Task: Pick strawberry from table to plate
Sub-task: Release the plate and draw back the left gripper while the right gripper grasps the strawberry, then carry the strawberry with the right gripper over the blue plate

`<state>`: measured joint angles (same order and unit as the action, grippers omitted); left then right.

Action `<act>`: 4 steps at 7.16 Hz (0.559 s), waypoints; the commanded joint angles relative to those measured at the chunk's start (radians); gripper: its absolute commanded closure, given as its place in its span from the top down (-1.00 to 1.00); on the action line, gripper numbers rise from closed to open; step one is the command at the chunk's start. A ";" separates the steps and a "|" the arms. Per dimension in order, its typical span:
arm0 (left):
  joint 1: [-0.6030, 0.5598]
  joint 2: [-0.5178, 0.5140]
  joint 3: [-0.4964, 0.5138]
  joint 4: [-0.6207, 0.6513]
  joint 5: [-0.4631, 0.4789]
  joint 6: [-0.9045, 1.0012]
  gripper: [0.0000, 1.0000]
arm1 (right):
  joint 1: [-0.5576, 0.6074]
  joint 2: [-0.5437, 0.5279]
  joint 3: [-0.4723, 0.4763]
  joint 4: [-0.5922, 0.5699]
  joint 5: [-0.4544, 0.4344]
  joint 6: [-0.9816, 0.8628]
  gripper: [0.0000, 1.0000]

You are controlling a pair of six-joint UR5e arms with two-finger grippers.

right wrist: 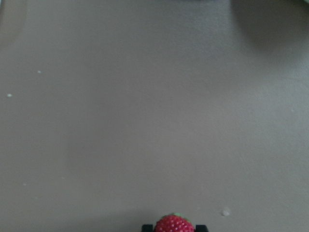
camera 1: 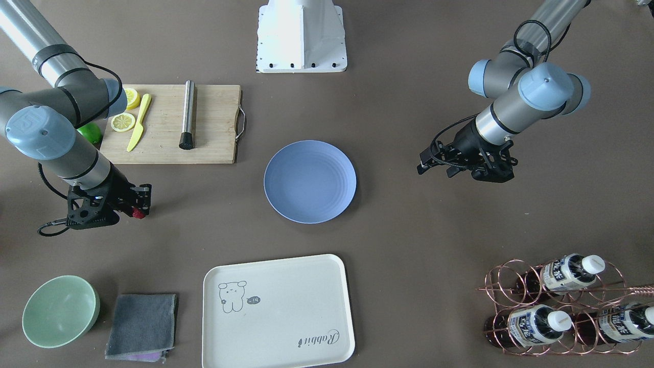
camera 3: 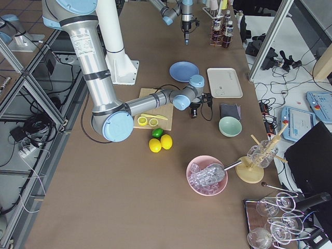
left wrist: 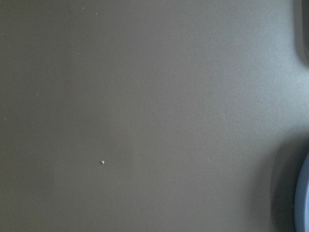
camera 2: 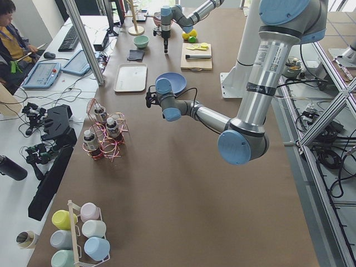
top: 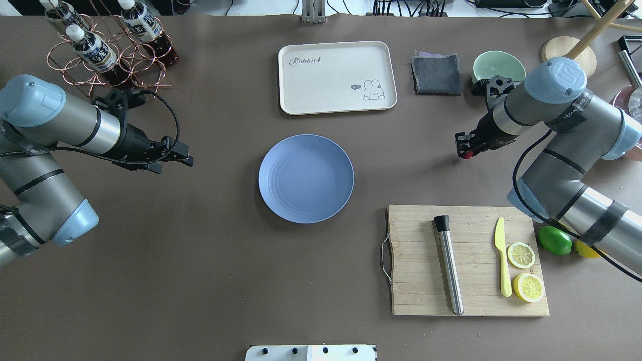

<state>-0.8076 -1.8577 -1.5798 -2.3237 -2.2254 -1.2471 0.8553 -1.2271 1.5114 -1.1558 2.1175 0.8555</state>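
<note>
Strawberry: tiny dark-red bumpy strawberry (right wrist: 175,224) at the wrist view's bottom edge, pinched between the tips of the right gripper (camera 1: 140,209). It hangs over bare table, well apart from the plate.
Handling: probably very light. The bumpy skin should not slip. It may be soft, so squeeze gently across the widest part, as it is held now.
Table: large matte brown-grey table (top: 200,276). Nothing stands between berry and plate.
Board: wooden cutting board (top: 416,260) lies beside that path, toward the robot. Stay off its edge.
Plate: round shallow light-blue plate (top: 306,178) with nothing on it. The rim is low, so I'd guess little lift is needed.
Bowl: mint-green bowl (top: 499,65) near the right wrist, on the far side.
Left gripper: left gripper (camera 1: 435,169) looks spread and holds nothing, well off the plate's other side.
</note>
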 commanded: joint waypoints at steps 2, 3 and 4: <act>-0.036 0.030 -0.020 -0.003 -0.013 0.005 0.83 | -0.018 0.163 0.015 -0.060 0.021 0.096 -1.00; -0.083 0.044 -0.016 -0.003 -0.060 0.020 0.77 | -0.060 0.211 0.041 -0.089 0.019 0.167 -1.00; -0.134 0.058 -0.009 0.003 -0.118 0.084 0.76 | -0.100 0.248 0.065 -0.090 0.012 0.259 -1.00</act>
<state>-0.8838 -1.8178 -1.5946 -2.3254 -2.2824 -1.2182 0.8023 -1.0336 1.5483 -1.2302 2.1340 1.0116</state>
